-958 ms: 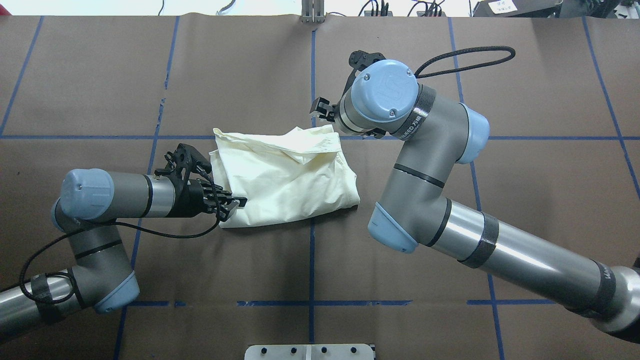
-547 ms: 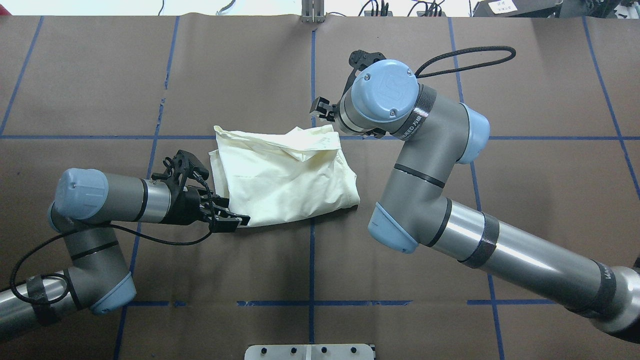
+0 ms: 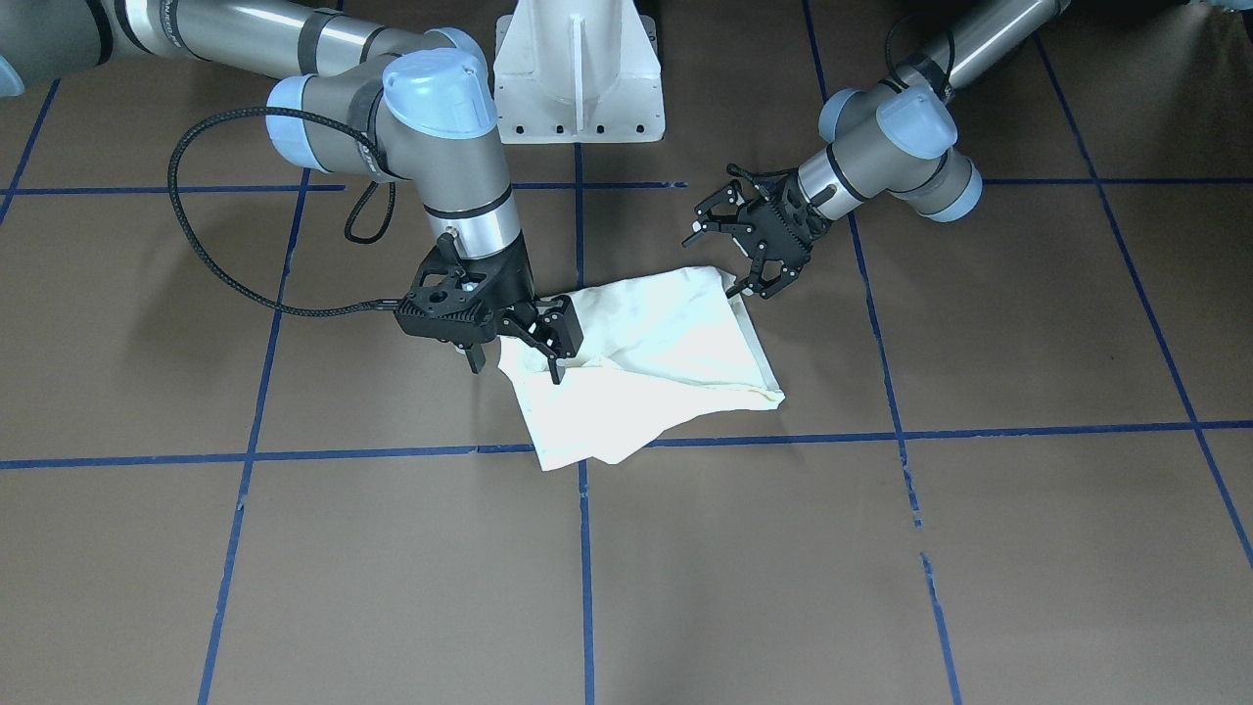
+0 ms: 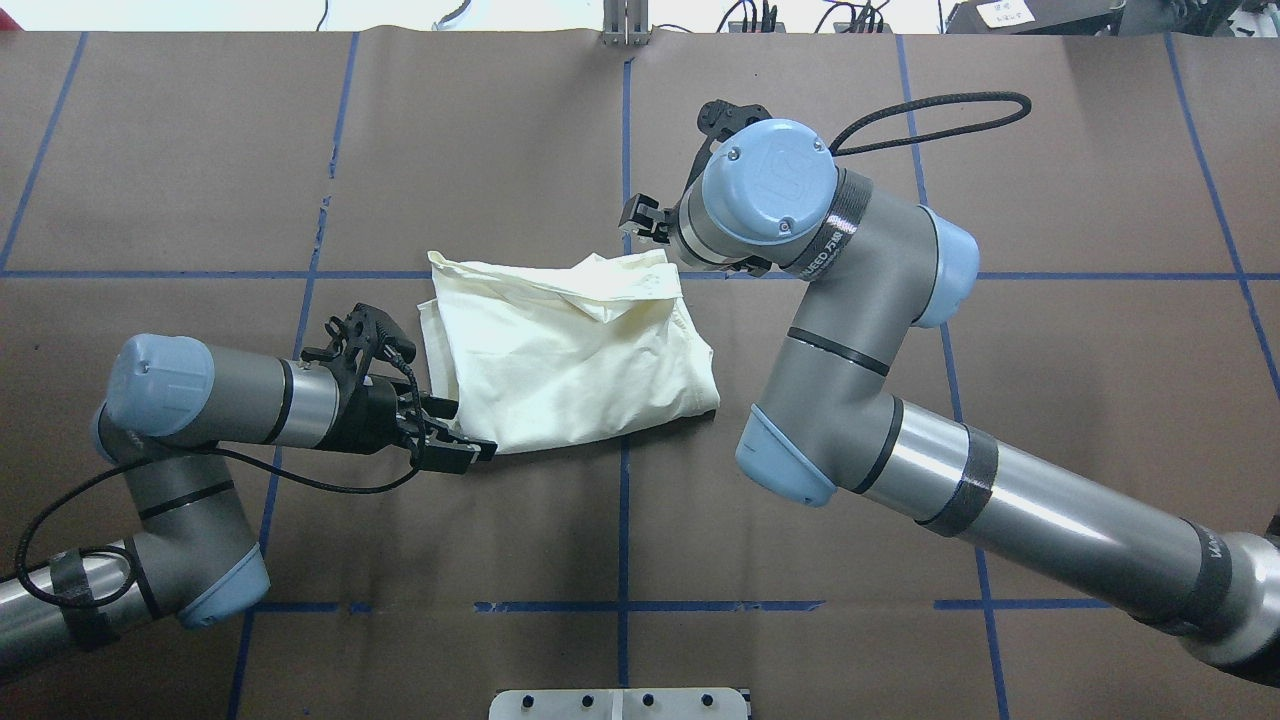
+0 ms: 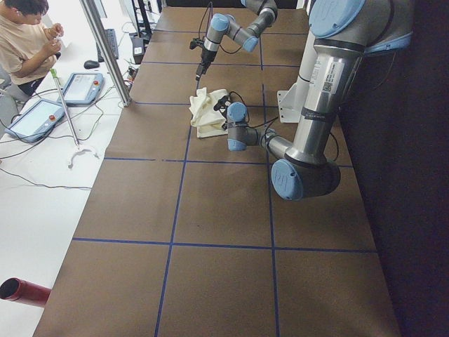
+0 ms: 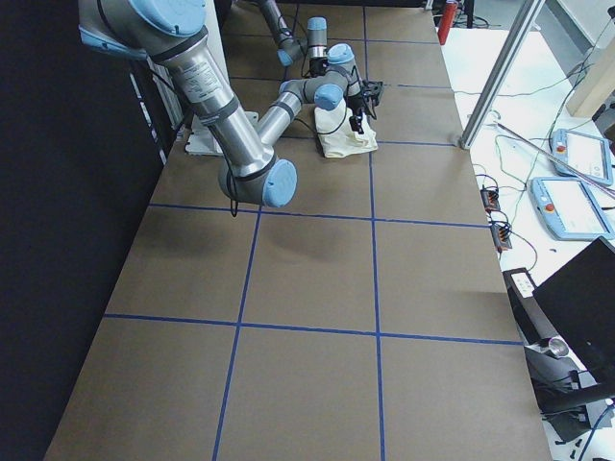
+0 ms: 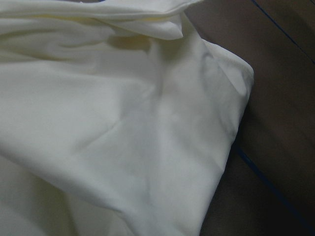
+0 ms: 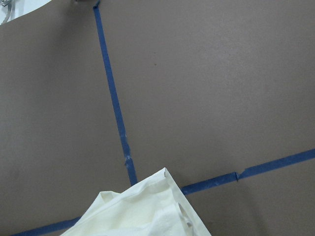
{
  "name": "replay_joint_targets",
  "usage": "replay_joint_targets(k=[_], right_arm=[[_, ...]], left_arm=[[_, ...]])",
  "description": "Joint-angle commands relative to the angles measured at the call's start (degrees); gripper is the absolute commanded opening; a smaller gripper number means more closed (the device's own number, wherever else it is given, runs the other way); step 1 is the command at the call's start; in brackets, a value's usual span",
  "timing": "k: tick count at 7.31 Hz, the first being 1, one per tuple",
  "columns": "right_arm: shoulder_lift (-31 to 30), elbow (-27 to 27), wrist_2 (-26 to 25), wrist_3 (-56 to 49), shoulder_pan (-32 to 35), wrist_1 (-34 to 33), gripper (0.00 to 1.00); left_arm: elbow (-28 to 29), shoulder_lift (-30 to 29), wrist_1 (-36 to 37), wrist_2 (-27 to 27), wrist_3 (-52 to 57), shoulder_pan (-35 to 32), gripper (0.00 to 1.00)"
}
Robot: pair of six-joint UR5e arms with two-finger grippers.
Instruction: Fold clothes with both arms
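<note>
Left fingers [image 3: 765, 279] apart beside shirt [image 4: 570, 360] near-left corner; right fingers [image 3: 560, 338] apart over far-right edge, likely poised to pinch opposite corners.

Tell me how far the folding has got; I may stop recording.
Done: the T-shirt lies in a compact, rumpled bundle, plain side up. In hand: nothing gripped; the left gripper and right gripper are open at opposite corners. Left: probably a tidying fold.

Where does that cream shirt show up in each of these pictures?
Front-facing: shirt, centre.
Overhead: shirt, just left of centre.
Left side: shirt, upper middle.
Right side: shirt, upper middle.
Left wrist: shirt fills left and centre.
Right wrist: shirt, bottom edge.
Shared landmark: blue tape lines crossing under its far edge.
</note>
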Motion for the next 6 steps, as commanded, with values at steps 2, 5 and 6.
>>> replay_joint_targets(k=[2,5,6], right_arm=[[0.03,0.06,0.18,0.0,0.24,0.0,1.0],[0.03,-0.03,0.26,-0.53,0.5,0.0,1.0],[0.12,-0.03,0.35,-0.88,0.68,0.0,1.0]], left_arm=[[0.12,0.01,0.15,0.13,-0.05,-0.01,0.01],[-0.14,0.88,0.15,-0.48,0.03,-0.01,0.17],[-0.49,0.8,0.15,-1.7,0.12,-0.27,0.95]])
